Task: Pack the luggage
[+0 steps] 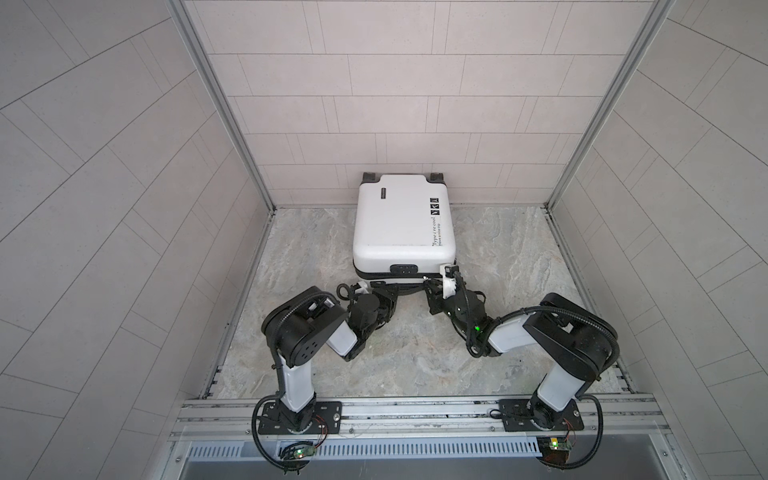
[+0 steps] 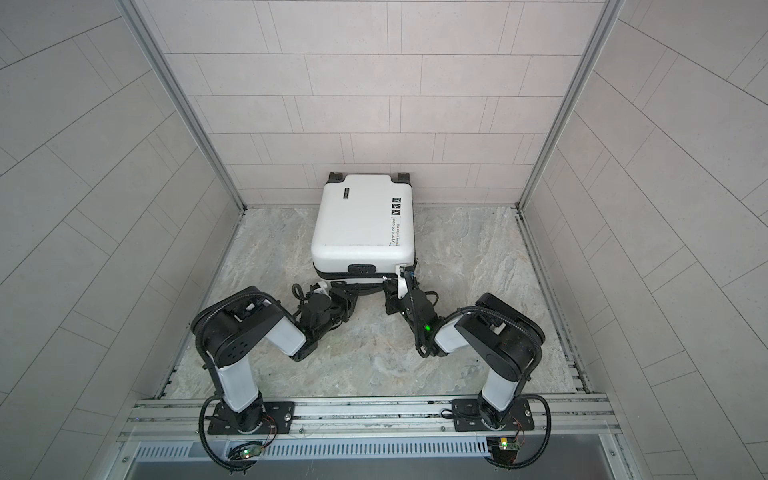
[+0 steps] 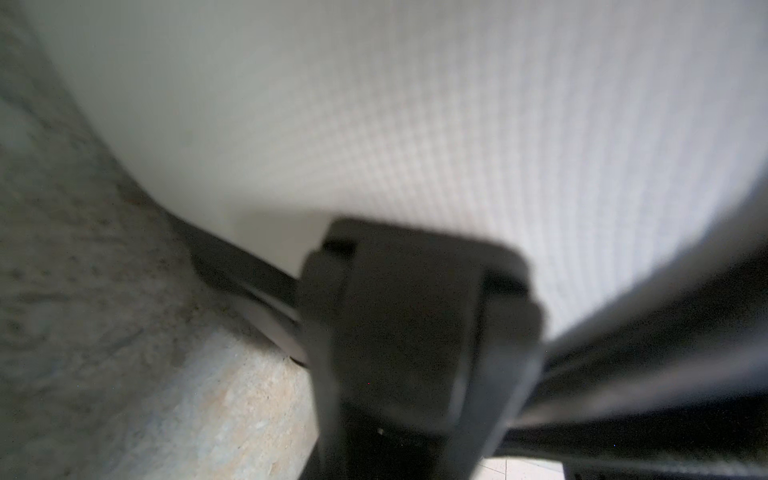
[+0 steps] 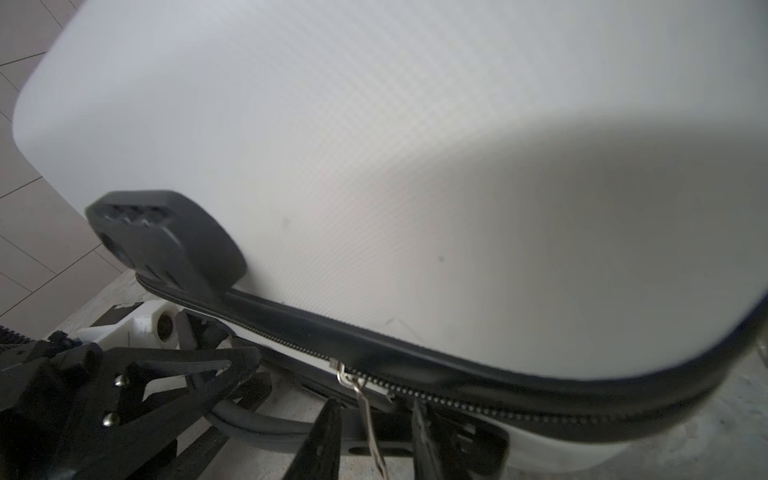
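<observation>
Marbled floor (image 1: 498, 257), suitcase (image 1: 399, 224) flat, long axis pointing at the back wall (image 1: 415, 124), wheels (image 1: 370, 178) that end. Right gripper (image 4: 374, 440) sits apart around the zipper pull (image 4: 365, 399); left gripper (image 1: 380, 293), can't tell.

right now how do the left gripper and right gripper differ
The right gripper has its jaws apart around the zipper pull; the left gripper shows a much narrower gap. The left gripper sits left of the lock, the right gripper right of it. Both are low at the front edge of the suitcase.
</observation>
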